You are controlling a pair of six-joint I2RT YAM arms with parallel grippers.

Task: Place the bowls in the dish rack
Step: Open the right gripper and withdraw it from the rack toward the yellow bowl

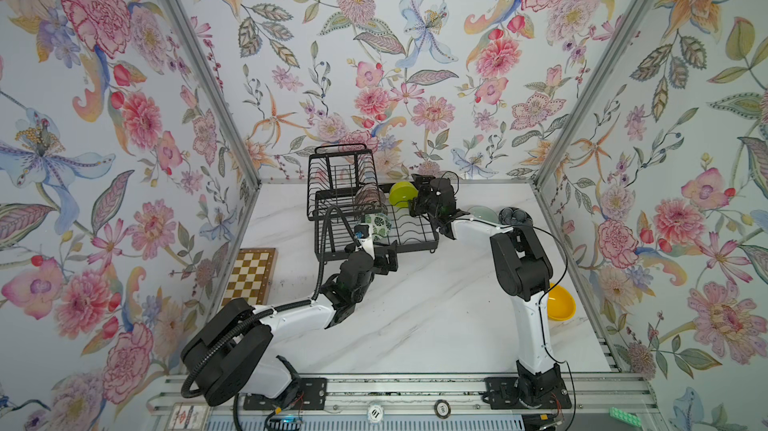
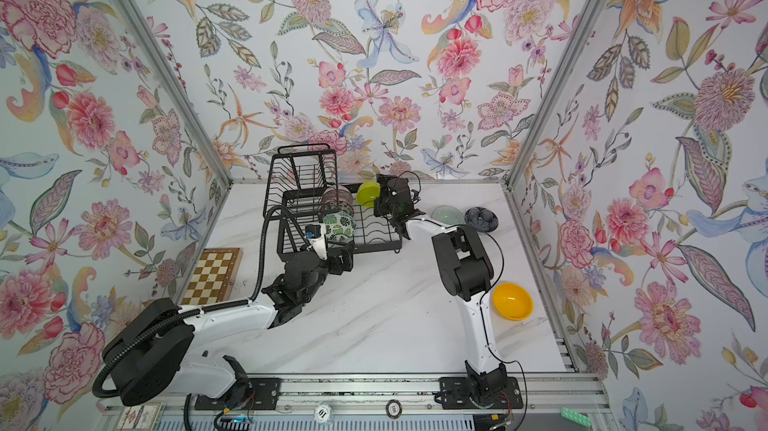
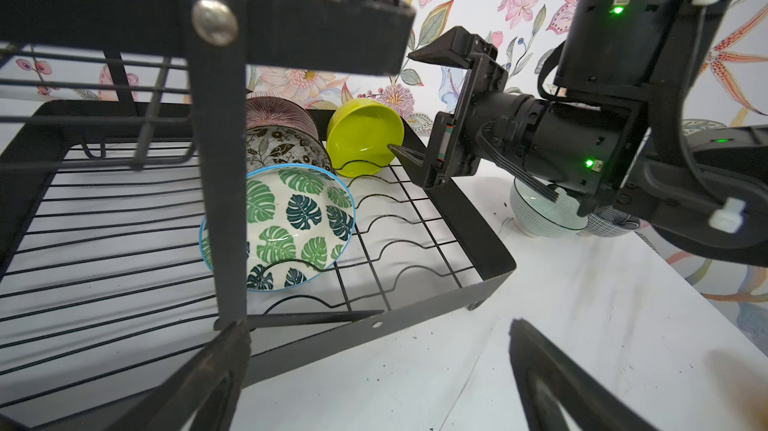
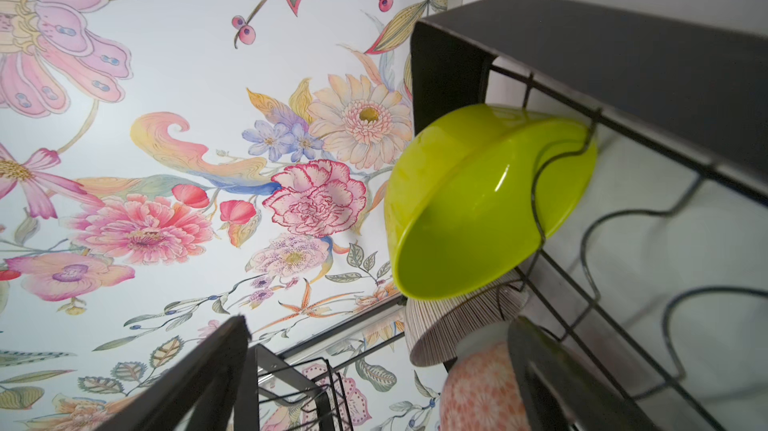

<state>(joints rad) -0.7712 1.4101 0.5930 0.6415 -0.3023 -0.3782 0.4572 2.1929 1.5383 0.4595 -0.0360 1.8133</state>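
Observation:
The black wire dish rack point(image 1: 340, 167) point(image 2: 301, 167) stands at the back of the table in both top views. The lime green bowl point(image 1: 402, 194) point(image 4: 478, 200) leans on edge in a slot at the far right corner of the rack's lower tray. Beside it stand the pink ribbed bowl point(image 3: 274, 111), the black-and-white patterned bowl point(image 3: 286, 150) and the green-leaf bowl point(image 3: 299, 221). My right gripper point(image 1: 415, 195) point(image 4: 378, 325) is open right by the lime bowl, holding nothing. My left gripper point(image 1: 388, 258) point(image 3: 376, 325) is open and empty over the table at the rack's front edge.
A pale celadon bowl point(image 1: 482, 213) and a dark blue patterned bowl point(image 1: 514, 217) sit on the table right of the rack, behind the right arm. An orange-yellow bowl point(image 2: 512, 301) lies near the right wall. A chessboard point(image 1: 251, 275) lies by the left wall.

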